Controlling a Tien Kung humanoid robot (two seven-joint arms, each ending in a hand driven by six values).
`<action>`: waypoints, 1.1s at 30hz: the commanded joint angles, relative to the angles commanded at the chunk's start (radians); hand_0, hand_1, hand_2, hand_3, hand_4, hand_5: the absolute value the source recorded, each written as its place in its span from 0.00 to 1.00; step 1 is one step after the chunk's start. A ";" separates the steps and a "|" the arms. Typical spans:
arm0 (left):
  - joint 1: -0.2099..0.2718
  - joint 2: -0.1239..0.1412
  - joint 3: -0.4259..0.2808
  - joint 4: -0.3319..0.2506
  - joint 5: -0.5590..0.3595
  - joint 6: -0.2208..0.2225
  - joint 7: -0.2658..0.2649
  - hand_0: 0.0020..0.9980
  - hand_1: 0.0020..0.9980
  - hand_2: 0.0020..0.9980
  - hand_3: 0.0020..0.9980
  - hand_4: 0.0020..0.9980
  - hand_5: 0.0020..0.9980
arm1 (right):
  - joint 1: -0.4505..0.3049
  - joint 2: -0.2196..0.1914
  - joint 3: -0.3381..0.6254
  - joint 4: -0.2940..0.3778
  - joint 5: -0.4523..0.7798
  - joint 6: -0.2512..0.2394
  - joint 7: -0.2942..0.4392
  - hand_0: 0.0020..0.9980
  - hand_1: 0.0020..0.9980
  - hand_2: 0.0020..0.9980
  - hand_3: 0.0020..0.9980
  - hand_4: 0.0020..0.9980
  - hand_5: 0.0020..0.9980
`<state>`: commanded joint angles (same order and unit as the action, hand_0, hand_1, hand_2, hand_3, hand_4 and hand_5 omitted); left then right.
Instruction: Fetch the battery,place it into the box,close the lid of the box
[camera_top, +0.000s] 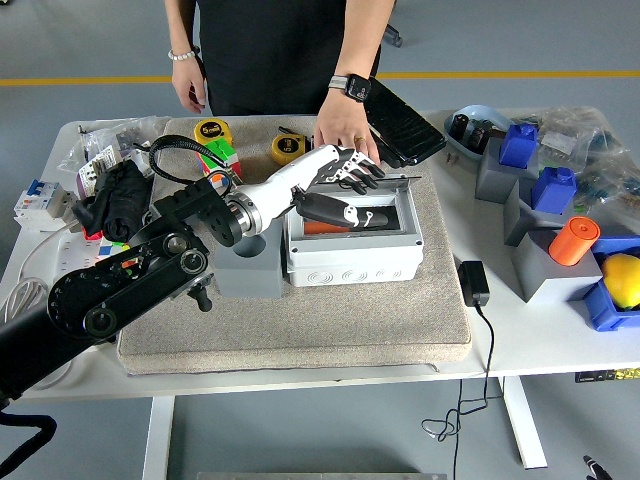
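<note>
A robotics lab or workshop floor. A white table (520, 345) stands on smooth grey flooring crossed by a yellow line (90, 81). Tape measures (213, 131), a circuit breaker (33, 200), bagged parts (100, 150) and grey and blue fixture blocks (515, 165) crowd the top, around a felt mat (300, 330). A power adapter (472, 282) trails its cable over the edge.

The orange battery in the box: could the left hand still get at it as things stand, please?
Probably yes, directly. The left hand is spread at the clear lid, which still stands partly open, so the battery sits uncovered in the box. The lid wouldn't need lifting first.
</note>
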<state>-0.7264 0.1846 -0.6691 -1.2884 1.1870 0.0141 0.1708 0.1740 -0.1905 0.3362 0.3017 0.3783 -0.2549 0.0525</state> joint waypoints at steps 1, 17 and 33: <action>0.001 -0.001 0.004 0.003 0.000 0.000 0.001 0.69 0.64 0.63 0.64 0.99 0.28 | 0.000 0.000 0.000 0.000 0.000 0.000 0.000 0.66 0.64 0.64 0.53 0.88 0.43; 0.008 -0.006 0.021 -0.002 -0.017 -0.002 0.003 0.68 0.63 0.63 0.64 0.99 0.28 | -0.001 0.001 -0.002 0.001 -0.002 0.000 0.001 0.66 0.64 0.64 0.53 0.88 0.43; 0.021 -0.005 0.007 -0.022 -0.043 0.006 -0.017 0.68 0.63 0.63 0.64 0.98 0.28 | 0.000 0.001 0.002 0.005 -0.008 0.000 0.004 0.66 0.64 0.64 0.53 0.88 0.43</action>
<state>-0.7050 0.1800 -0.6616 -1.3101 1.1442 0.0198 0.1537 0.1744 -0.1894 0.3386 0.3063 0.3708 -0.2550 0.0563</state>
